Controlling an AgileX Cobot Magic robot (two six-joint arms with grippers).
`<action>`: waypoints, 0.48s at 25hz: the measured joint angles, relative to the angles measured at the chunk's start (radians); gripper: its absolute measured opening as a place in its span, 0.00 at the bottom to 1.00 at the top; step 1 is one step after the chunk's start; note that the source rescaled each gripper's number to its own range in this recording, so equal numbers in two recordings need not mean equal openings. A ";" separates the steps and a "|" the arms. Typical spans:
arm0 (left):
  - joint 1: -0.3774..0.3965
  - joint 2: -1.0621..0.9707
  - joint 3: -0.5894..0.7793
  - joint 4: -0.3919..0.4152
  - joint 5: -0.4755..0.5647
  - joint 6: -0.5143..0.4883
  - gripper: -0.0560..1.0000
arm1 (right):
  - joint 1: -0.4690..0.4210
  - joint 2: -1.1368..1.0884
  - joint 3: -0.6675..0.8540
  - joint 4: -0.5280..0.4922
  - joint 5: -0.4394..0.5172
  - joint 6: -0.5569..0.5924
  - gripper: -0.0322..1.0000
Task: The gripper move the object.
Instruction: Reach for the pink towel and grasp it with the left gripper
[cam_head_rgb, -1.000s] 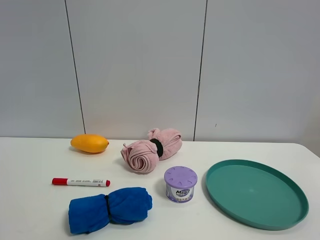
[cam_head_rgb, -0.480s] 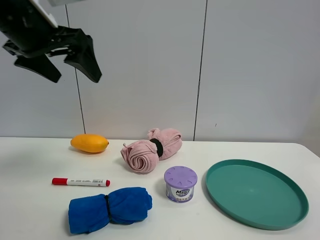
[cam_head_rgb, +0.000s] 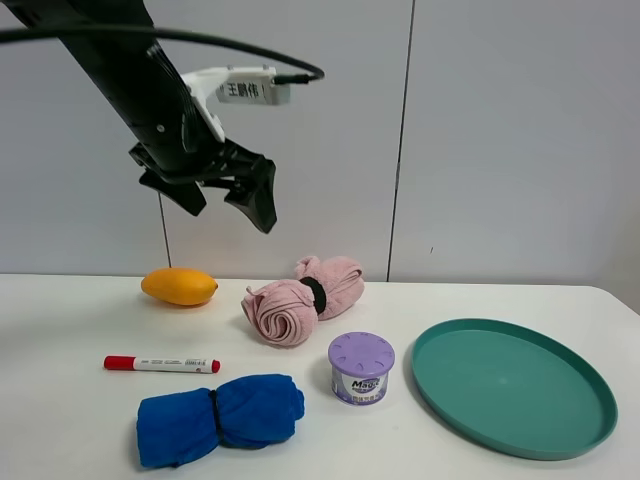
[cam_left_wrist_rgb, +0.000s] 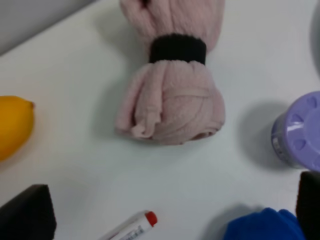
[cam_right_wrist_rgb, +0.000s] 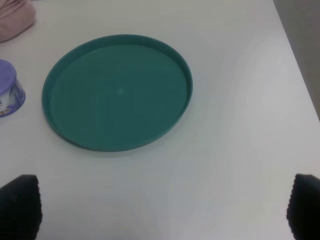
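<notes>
Up above the white table (cam_head_rgb: 60, 330), seen from the high camera, the left gripper (cam_head_rgb: 228, 205) hangs in the air on its thick black arm, claws spread and holding nothing. Below it lies the pink towel (cam_head_rgb: 300, 298), a soft terry roll pinched at the waist by a black band (cam_head_rgb: 316, 294). It rests at the back of the table, beside a smooth yellow fruit (cam_head_rgb: 179, 286). Nearer the front are a red-capped marker (cam_head_rgb: 162, 364), a plush blue towel (cam_head_rgb: 220, 415), a squat purple can (cam_head_rgb: 361, 368) and a round, shallow teal plate (cam_head_rgb: 513, 385).

From the left wrist, the pink towel fills the middle, its coiled end turned toward two blunt black fingers, well clear of them.

From the right wrist, the right gripper (cam_right_wrist_rgb: 162, 207) shows two dark fingertips set wide apart, empty, over bare table near the plate.
</notes>
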 joint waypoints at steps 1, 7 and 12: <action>-0.005 0.021 -0.004 0.002 -0.006 -0.007 0.96 | 0.000 0.000 0.000 0.000 0.000 0.000 1.00; -0.015 0.178 -0.103 0.083 -0.014 -0.068 0.96 | 0.000 0.000 0.000 0.000 0.000 0.000 1.00; -0.037 0.272 -0.236 0.128 -0.001 -0.075 0.96 | 0.000 0.000 0.000 0.000 0.000 0.000 1.00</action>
